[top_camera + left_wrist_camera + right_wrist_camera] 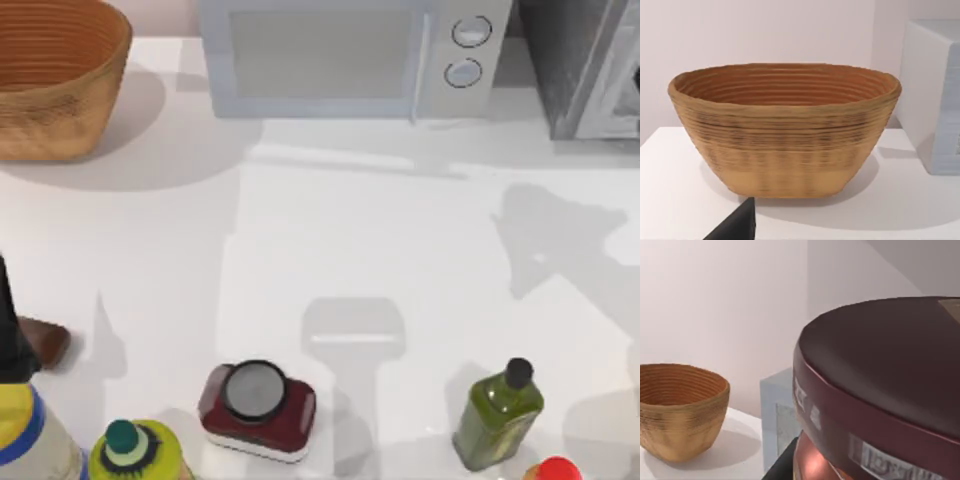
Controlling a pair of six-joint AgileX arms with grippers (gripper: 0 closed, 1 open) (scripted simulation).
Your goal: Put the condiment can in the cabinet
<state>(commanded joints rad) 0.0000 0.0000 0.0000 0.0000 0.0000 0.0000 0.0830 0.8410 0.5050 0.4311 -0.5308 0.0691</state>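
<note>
Condiment can (880,390) sat close under the right wrist camera, its printing too blurred to read.

The dark maroon lid loomed large there, with the woven basket (55,75) and microwave (345,55) beyond on the white desk (330,230). The cabinet (585,65) stood at the far right. The state of the claws could not be told.
</note>
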